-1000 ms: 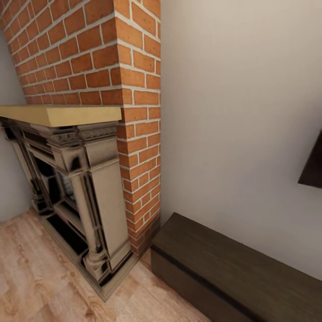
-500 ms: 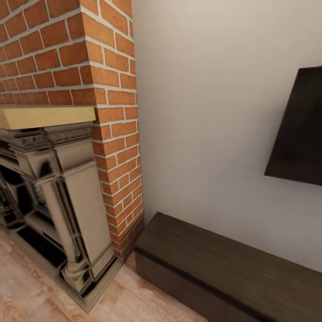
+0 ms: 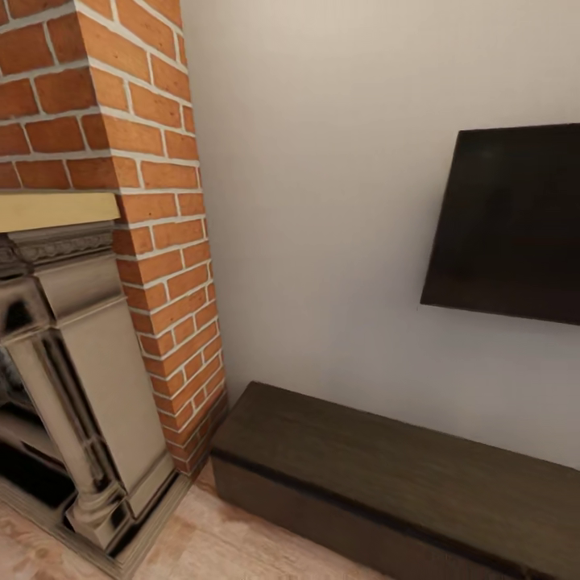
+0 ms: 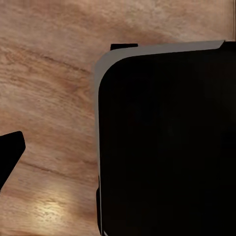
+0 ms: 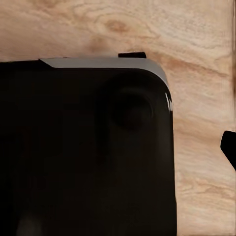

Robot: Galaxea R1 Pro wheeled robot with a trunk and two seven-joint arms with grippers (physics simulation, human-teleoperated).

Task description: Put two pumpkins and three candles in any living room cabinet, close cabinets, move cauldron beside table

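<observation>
Cabinet (image 3: 403, 475), long, low and dark brown, stands against the pale wall (image 3: 322, 201), its fronts shut and its top bare. We see a brick chimney (image 3: 153, 225) just beside its left end, with an ornate fireplace surround (image 3: 72, 387) in front. A dark screen (image 3: 507, 225) hangs above. Wrist views show wood floor (image 4: 49, 98) and the robot's dark body (image 4: 167, 147); we cannot tell either end effector's opening. No writing is readable.
</observation>
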